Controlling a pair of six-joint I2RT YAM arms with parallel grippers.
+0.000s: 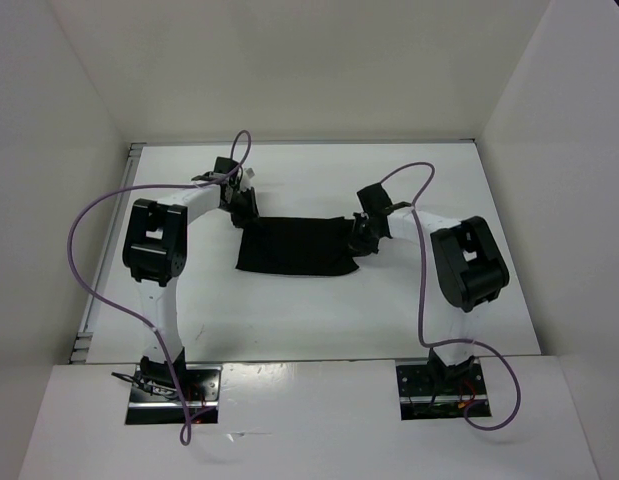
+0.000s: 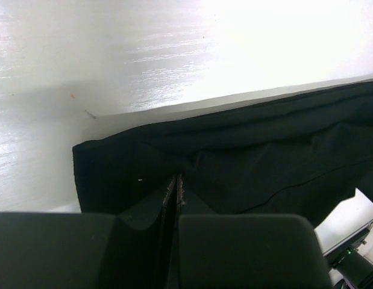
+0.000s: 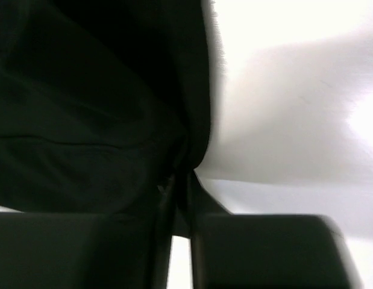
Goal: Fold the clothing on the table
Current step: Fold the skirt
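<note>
The clothing (image 1: 294, 247) lies flat on the desk (image 1: 289, 320), stretched between the two claws as a dark, limp sheet. The left claw (image 1: 241, 212) sits at its far left corner. In the left wrist view its fingers are pressed together on a small ridge of fabric, so it grips the clothing. The right claw (image 1: 357, 238) is at the opposite end. In the right wrist view the cloth gathers into a narrow pinch between fingers that stand almost together, so it too appears to have closed on the clothing, though only on a thin fold near the edge.

The main risk lies in that shallow bite. If the right claw holds only the hem, the fabric will probably slide out as soon as it lifts, and one end will drop while the other rises. The fold would then land skewed.

The black fabric also hides its layers, so either claw may have caught one layer or several; a lift would then drag the lower layer along and bunch it.

If the two claws rise unevenly or pull apart, the cloth between them could go taut and tug free of the weaker grip.
</note>
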